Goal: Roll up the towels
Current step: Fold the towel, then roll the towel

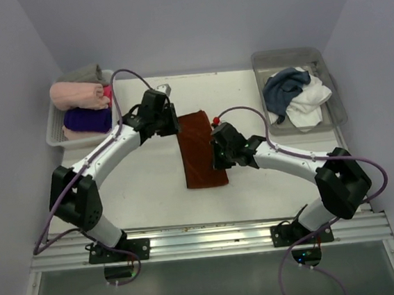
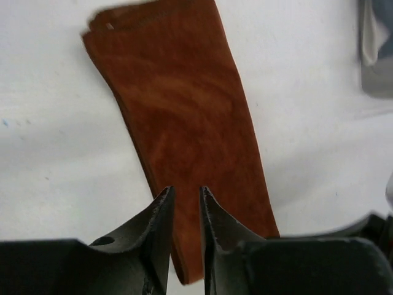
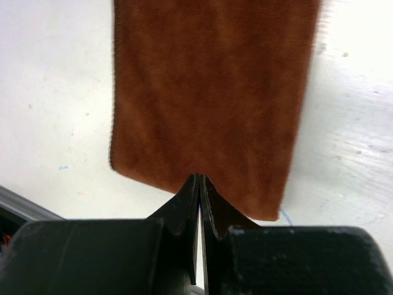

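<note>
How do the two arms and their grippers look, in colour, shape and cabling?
Both the left arm and the right arm have white tubular links between bulky black joints. A purple cable loops along each. The left gripper and the right gripper are matte black, each with two pointed, wedge-shaped fingers.

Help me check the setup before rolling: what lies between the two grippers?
The brown towel, flat on the table. The top view shows the left gripper at its far left corner, the right gripper at its right edge.
</note>
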`<action>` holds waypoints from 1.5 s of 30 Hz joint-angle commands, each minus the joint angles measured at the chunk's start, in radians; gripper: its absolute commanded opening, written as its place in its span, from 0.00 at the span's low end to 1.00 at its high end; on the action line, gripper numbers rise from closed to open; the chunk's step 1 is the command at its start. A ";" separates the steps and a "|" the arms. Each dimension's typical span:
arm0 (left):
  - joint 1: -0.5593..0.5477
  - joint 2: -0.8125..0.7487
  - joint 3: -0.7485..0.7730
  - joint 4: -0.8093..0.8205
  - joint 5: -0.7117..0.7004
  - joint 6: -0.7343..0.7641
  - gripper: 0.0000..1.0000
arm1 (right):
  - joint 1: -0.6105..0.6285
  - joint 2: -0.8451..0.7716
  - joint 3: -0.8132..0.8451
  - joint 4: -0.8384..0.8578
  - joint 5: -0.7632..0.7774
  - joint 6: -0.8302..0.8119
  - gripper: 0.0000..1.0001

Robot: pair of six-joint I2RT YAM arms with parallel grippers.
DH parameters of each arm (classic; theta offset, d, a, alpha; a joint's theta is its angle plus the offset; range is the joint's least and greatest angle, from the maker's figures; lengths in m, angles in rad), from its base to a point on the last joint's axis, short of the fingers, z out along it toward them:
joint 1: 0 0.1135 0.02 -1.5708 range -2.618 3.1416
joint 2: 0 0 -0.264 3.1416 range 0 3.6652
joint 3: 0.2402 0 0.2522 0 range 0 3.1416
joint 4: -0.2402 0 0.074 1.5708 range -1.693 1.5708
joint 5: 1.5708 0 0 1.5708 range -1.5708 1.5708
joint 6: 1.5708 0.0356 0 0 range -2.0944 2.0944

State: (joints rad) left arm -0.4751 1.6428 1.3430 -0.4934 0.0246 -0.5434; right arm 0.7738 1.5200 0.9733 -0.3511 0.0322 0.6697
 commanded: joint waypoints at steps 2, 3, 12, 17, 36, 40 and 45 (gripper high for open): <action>-0.112 -0.092 -0.160 0.052 0.081 -0.099 0.21 | -0.074 -0.027 -0.051 0.014 -0.021 -0.019 0.03; -0.126 -0.103 -0.215 0.061 0.087 -0.121 0.20 | -0.082 -0.047 -0.062 0.014 -0.020 -0.022 0.03; -0.221 -0.101 -0.439 0.179 0.176 -0.161 0.12 | -0.082 0.000 -0.067 0.011 -0.029 -0.071 0.00; -0.220 -0.086 -0.444 0.104 0.070 -0.089 0.12 | -0.085 0.072 0.036 -0.002 -0.018 -0.110 0.01; -0.223 -0.147 -0.488 0.214 0.175 -0.171 0.13 | -0.222 0.552 0.602 -0.080 -0.077 -0.170 0.00; -0.223 -0.086 -0.539 0.262 0.163 -0.164 0.13 | -0.238 0.638 0.711 -0.086 -0.083 -0.147 0.00; -0.223 -0.028 -0.584 0.305 0.159 -0.159 0.13 | -0.263 0.762 0.843 -0.117 -0.069 -0.145 0.00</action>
State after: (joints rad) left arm -0.6952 1.5929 0.7815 -0.2455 0.1867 -0.7029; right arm 0.5327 2.2333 1.7241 -0.4355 -0.0269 0.5220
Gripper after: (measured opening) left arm 0.132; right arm 0.010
